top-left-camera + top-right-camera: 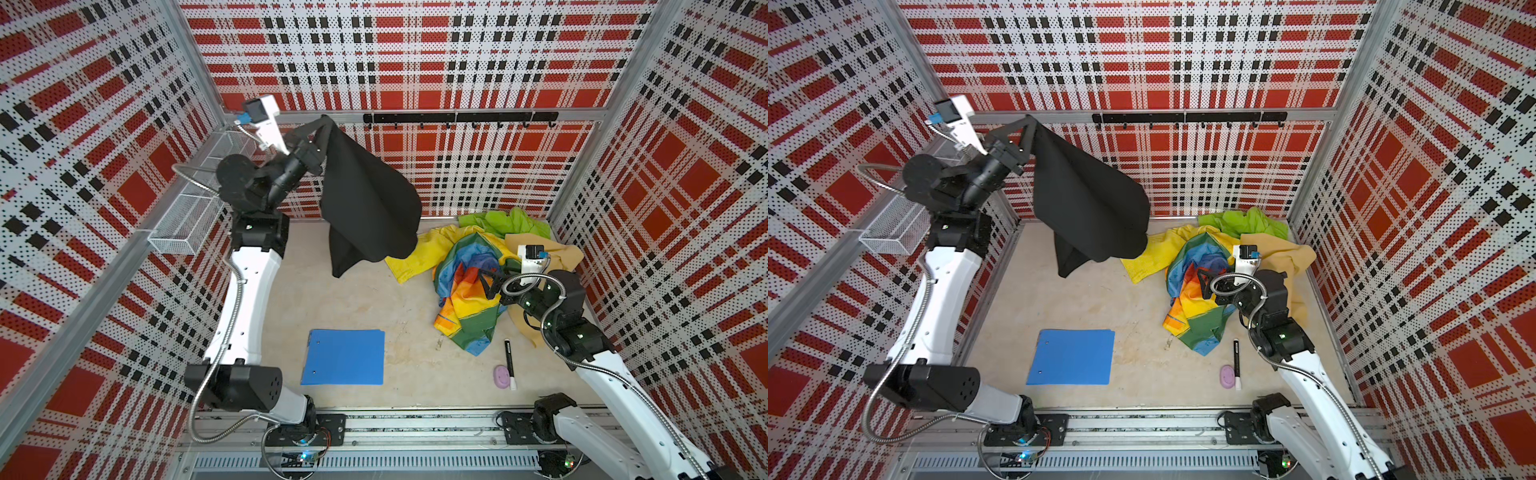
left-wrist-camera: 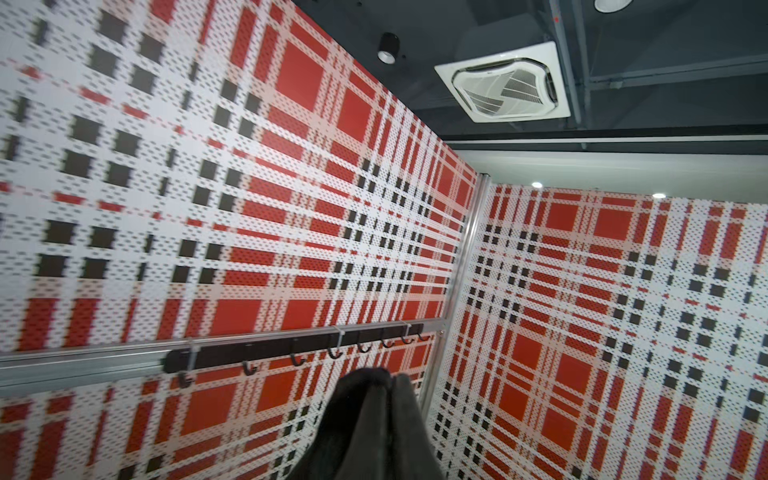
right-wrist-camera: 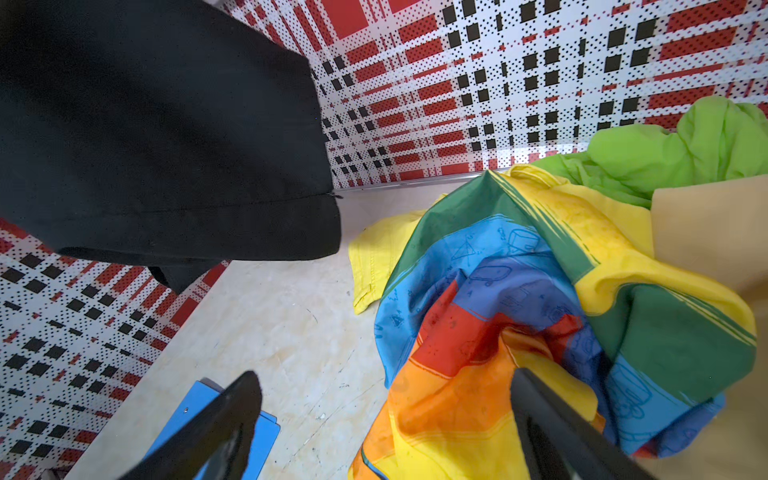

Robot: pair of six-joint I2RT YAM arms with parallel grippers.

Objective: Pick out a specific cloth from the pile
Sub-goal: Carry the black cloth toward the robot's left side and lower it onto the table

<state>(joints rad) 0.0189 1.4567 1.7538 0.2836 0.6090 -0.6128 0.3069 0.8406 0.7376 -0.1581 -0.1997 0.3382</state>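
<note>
The black cloth (image 1: 368,199) (image 1: 1088,199) hangs in the air at the back left, clear of the floor, with my left gripper (image 1: 325,121) (image 1: 1030,120) shut on its top edge. In the left wrist view the cloth (image 2: 374,432) bunches over the closed jaws. The pile (image 1: 490,257) (image 1: 1225,257) of lime green, yellow, tan and rainbow-patched cloths lies at the back right. My right gripper (image 1: 487,283) (image 1: 1202,283) hovers open just above the rainbow-patched cloth (image 3: 519,316), holding nothing; in its wrist view the black cloth (image 3: 166,137) hangs apart from the pile.
A blue folder (image 1: 344,357) (image 1: 1071,357) lies on the floor at the front. A black marker (image 1: 509,363) and a purple oval thing (image 1: 502,377) lie front right. A wire basket (image 1: 191,216) is mounted on the left wall and a black hook rail (image 1: 461,118) on the back wall.
</note>
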